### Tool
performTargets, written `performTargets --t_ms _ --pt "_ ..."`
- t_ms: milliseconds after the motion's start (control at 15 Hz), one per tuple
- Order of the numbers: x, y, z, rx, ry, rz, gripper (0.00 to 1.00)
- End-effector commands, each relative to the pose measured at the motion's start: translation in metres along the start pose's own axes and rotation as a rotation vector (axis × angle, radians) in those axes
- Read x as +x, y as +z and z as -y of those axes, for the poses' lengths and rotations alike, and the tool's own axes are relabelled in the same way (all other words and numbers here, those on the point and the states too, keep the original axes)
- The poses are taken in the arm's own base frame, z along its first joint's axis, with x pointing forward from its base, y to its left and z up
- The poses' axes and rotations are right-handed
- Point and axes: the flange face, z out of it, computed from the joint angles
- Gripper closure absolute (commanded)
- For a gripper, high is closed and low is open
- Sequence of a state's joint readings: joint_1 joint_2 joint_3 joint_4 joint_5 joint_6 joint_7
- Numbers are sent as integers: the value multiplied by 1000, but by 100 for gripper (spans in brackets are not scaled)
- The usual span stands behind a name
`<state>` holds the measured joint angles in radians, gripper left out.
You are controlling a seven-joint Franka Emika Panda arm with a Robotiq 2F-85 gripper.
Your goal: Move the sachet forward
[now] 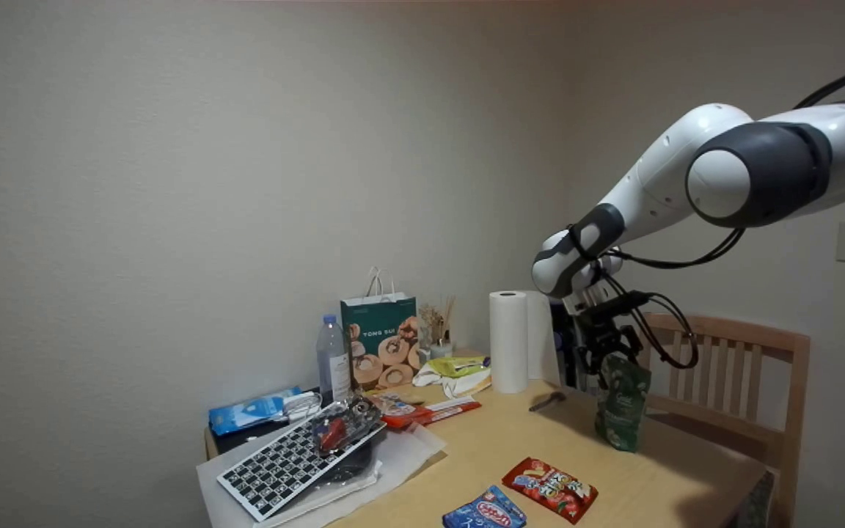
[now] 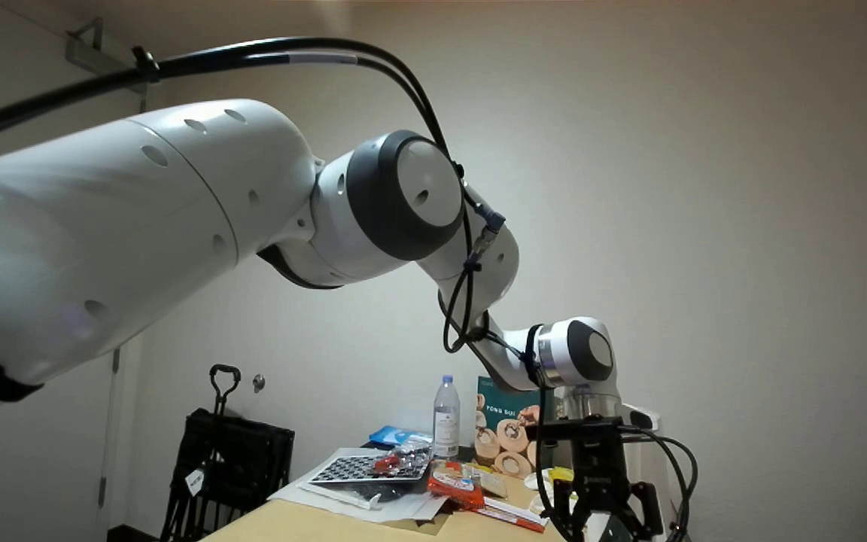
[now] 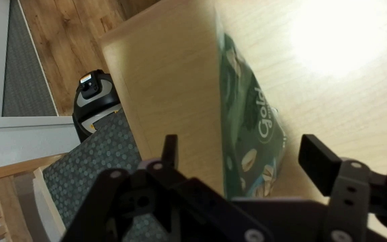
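The sachet (image 1: 623,403), a green foil pouch with light printing, stands upright near the right side of the table, before the chair. My gripper (image 1: 611,361) is just above it, pointing down, at its top. In the wrist view the sachet (image 3: 252,134) is seen from above, between the two spread fingers of the gripper (image 3: 239,151). There is a gap on both sides and neither finger visibly touches it. The gripper's palm hides its lower end in that view. The gripper also shows in an exterior view (image 2: 605,516), where the frame's bottom edge cuts off most of the sachet.
A red packet (image 1: 551,490) and a blue packet (image 1: 485,510) lie at the table's front. A paper-towel roll (image 1: 508,343) and a small dark utensil (image 1: 547,401) are behind the sachet. A checkered board (image 1: 298,462) lies left. A wooden chair (image 1: 730,367) stands at the table edge.
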<state>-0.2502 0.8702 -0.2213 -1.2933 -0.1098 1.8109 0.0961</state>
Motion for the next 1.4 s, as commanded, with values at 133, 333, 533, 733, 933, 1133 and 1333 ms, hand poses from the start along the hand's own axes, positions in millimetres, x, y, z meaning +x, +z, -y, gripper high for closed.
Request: performTargets --t_ms 133,333,533,733,933,1133,1333 --pt "10 1 -10 22 -29 0 54" --pt "11 -2 -14 28 -15 2 73" --pt "5 -14 -20 45 11 8 93" --pt "-3 -29 -22 73 23 -3 100" --pt "-9 -38 -22 107 35 -13 100" --pt "-14 -46 -21 130 47 -4 100" --pt "-30 -67 -5 104 28 -28 100"
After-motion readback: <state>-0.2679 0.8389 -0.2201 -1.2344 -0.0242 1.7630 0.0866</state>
